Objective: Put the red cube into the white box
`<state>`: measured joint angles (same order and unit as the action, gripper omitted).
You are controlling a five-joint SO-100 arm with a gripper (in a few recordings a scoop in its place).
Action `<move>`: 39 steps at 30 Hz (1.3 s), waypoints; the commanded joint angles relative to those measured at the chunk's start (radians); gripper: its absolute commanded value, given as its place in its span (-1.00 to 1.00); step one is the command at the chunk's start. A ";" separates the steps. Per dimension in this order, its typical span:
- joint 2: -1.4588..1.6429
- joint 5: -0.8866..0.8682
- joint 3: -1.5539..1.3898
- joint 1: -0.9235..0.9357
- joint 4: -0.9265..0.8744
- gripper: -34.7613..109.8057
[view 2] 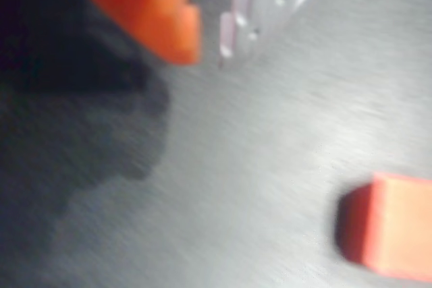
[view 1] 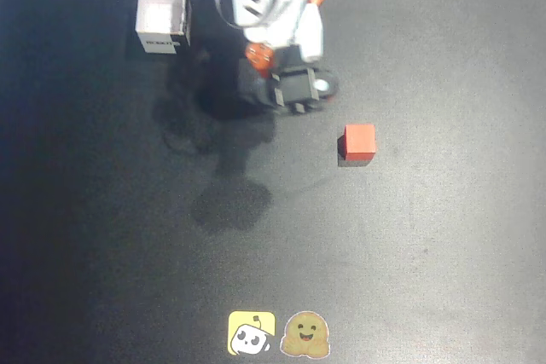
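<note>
In the overhead view we see the red cube lying alone on the black table, right of centre, apart from the arm. The white box stands open-topped at the upper left, its dark label facing down the picture. The arm reaches down from the top edge between them. In the wrist view we find the gripper at the top, orange finger and clear finger nearly touching, holding nothing; the cube sits low at the right. Two cartoon stickers mark the bottom edge.
</note>
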<state>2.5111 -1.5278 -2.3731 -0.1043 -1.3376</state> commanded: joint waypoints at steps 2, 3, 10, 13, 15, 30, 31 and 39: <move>-0.181 -0.094 0.150 -0.106 0.049 -0.44; -0.230 -0.114 0.179 -0.127 0.057 -0.43; -0.485 -0.247 0.360 -0.244 0.092 -0.27; -0.538 -0.282 0.382 -0.268 0.129 -0.24; -0.565 -0.316 0.379 -0.293 0.167 -0.19; -0.684 -0.440 0.333 -0.356 0.351 -0.12; -0.681 -0.446 0.310 -0.356 0.371 -0.12; -0.641 -0.495 0.161 -0.368 0.505 -0.12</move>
<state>1.8254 -2.0141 -2.2059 -0.4679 -0.8590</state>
